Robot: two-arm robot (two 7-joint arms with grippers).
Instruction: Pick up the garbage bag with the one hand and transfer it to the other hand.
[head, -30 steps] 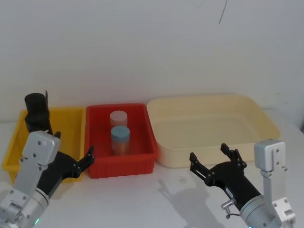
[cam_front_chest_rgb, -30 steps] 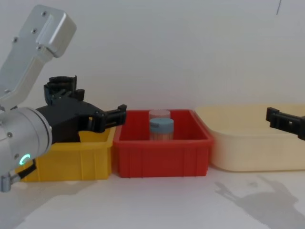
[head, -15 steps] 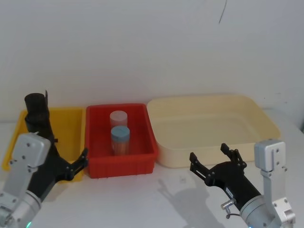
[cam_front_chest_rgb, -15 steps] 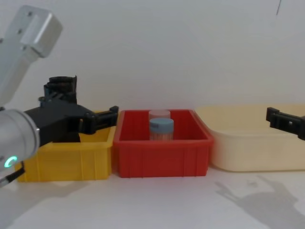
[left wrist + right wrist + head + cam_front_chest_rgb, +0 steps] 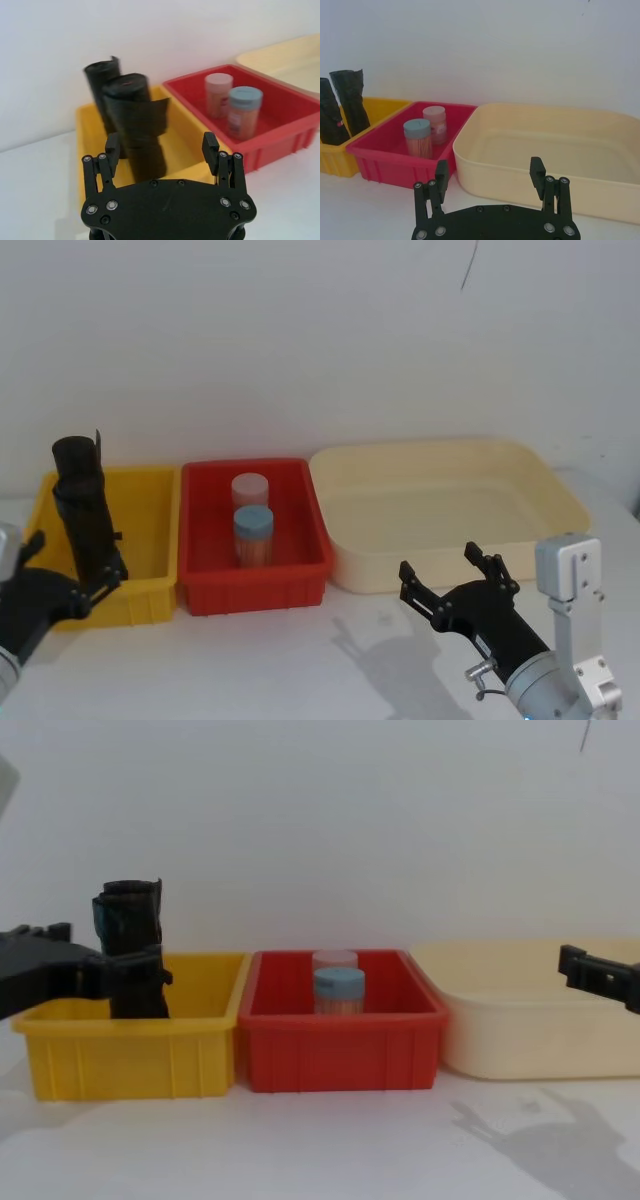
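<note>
At the left edge of the tabletop [image 5: 300, 660], the left hand [image 5: 161, 141], open and empty, faces the garbage bag [image 5: 135, 115] standing upright in the yellow bin [image 5: 130, 1055], the pick-up seemingly not yet made and calling for a forward reach and squeeze, while the open right hand [image 5: 440, 565] hovers before the cream tub [image 5: 360, 565].

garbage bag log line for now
garbage bag standing in yellow bin, ungrasped | left end effector open, facing it | right end effector open, near cream tub
</note>
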